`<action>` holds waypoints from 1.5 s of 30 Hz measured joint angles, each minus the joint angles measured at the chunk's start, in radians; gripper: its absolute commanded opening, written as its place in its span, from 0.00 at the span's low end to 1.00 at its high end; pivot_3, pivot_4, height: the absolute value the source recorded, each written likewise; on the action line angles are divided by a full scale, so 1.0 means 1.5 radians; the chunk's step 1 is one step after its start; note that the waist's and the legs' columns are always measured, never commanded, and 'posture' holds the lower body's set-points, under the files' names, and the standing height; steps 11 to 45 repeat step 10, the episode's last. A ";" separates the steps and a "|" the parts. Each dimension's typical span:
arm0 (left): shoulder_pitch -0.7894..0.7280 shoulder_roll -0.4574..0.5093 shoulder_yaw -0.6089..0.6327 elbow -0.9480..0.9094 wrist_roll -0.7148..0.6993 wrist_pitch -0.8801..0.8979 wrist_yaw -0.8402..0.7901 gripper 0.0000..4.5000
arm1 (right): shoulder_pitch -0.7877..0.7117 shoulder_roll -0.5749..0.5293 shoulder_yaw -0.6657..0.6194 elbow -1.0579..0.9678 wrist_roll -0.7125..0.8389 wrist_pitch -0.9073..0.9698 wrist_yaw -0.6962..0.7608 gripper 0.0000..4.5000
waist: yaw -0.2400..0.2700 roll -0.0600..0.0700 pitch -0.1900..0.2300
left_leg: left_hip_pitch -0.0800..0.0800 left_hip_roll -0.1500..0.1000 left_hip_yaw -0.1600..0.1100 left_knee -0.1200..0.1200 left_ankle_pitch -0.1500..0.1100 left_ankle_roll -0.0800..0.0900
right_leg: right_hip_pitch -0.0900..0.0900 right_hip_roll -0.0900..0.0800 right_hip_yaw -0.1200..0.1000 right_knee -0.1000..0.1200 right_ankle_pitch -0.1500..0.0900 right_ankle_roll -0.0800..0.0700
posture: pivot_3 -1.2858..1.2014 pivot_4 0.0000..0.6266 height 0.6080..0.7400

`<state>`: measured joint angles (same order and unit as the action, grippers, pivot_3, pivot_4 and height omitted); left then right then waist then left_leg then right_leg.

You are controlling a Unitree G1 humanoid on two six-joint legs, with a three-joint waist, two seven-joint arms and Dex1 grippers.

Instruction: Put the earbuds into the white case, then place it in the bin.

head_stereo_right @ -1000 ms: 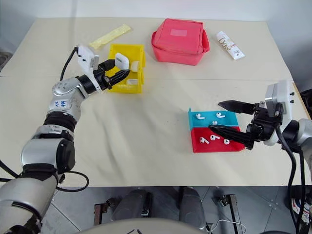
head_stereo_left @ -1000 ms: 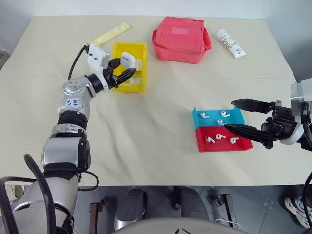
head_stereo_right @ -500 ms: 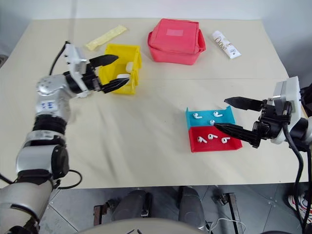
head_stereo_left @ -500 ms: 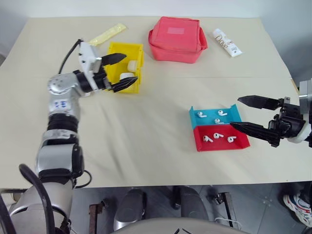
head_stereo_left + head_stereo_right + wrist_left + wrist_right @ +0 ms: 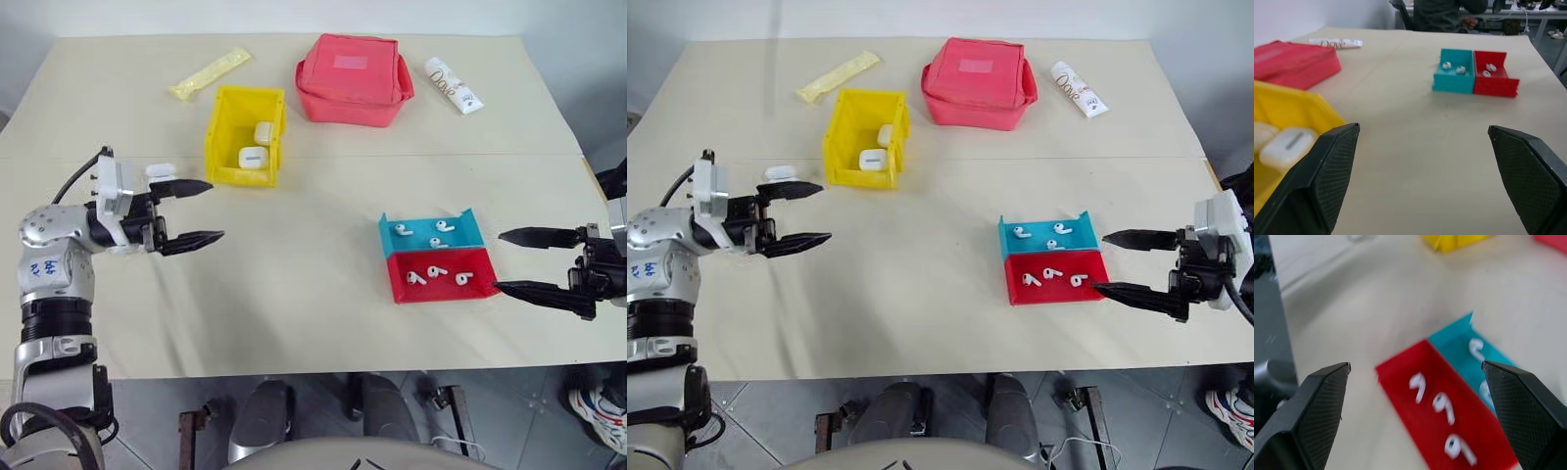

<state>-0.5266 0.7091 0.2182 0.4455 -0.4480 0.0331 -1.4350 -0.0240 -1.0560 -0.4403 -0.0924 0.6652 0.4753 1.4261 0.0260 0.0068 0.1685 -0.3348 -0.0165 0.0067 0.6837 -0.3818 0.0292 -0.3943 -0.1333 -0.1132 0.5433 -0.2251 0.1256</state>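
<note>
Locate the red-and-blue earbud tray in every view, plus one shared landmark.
Left eye view: tray, right of centre.
Right eye view: tray, right of centre.
Left wrist view, upper middle, far across the table.
Right wrist view, close, lower middle.
Shared landmark: yellow bin.

The left arm is silver with black joint bands, blue marks and a black cable. Both grippers, left and right, have tapered black fingers on white blocks.
</note>
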 measured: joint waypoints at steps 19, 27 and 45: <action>0.048 0.013 0.027 -0.053 -0.025 0.021 0.018 0.99 | -0.030 -0.001 0.031 0.034 -0.026 -0.015 0.006 1.00 | -0.001 0.001 0.001 | 0.000 0.001 0.000 0.000 -0.001 -0.001 | 0.000 -0.001 0.000 0.000 0.000 0.000 | 0.52 0.24 1.00; 0.048 0.013 0.027 -0.053 -0.025 0.021 0.018 0.99 | -0.030 -0.001 0.031 0.034 -0.026 -0.015 0.006 1.00 | -0.001 0.001 0.001 | 0.000 0.001 0.000 0.000 -0.001 -0.001 | 0.000 -0.001 0.000 0.000 0.000 0.000 | 0.52 0.24 1.00; 0.048 0.013 0.027 -0.053 -0.025 0.021 0.018 0.99 | -0.030 -0.001 0.031 0.034 -0.026 -0.015 0.006 1.00 | -0.001 0.001 0.001 | 0.000 0.001 0.000 0.000 -0.001 -0.001 | 0.000 -0.001 0.000 0.000 0.000 0.000 | 0.52 0.24 1.00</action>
